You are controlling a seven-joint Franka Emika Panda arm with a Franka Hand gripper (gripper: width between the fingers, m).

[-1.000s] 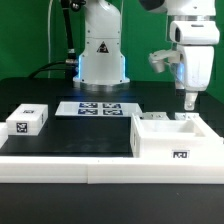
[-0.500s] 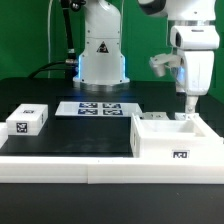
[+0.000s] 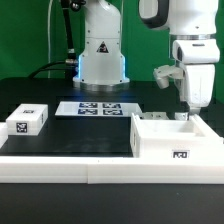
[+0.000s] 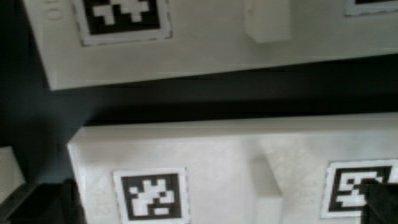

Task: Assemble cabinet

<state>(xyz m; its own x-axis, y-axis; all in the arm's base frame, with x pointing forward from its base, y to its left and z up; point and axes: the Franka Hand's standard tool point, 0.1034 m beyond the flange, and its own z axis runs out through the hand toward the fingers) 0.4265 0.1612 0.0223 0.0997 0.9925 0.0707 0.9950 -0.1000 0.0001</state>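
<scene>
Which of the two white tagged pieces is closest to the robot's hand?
The cabinet, the big open box at the exterior view's right: the hand is down behind its back edge. The small block lies at that view's far left.

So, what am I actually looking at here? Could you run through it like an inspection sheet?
Surface: black table top, with a white rail along its front.
Job's things: cabinet, an open-topped white box with a marker tag on its front, on the exterior view's right.
Clutter: small tagged white block on the exterior view's left; marker board lying flat mid-table.
Grippers: tool is down behind the cabinet's far side; open.
Cables: dark cables beside the robot base.
Surroundings: green backdrop.
</scene>
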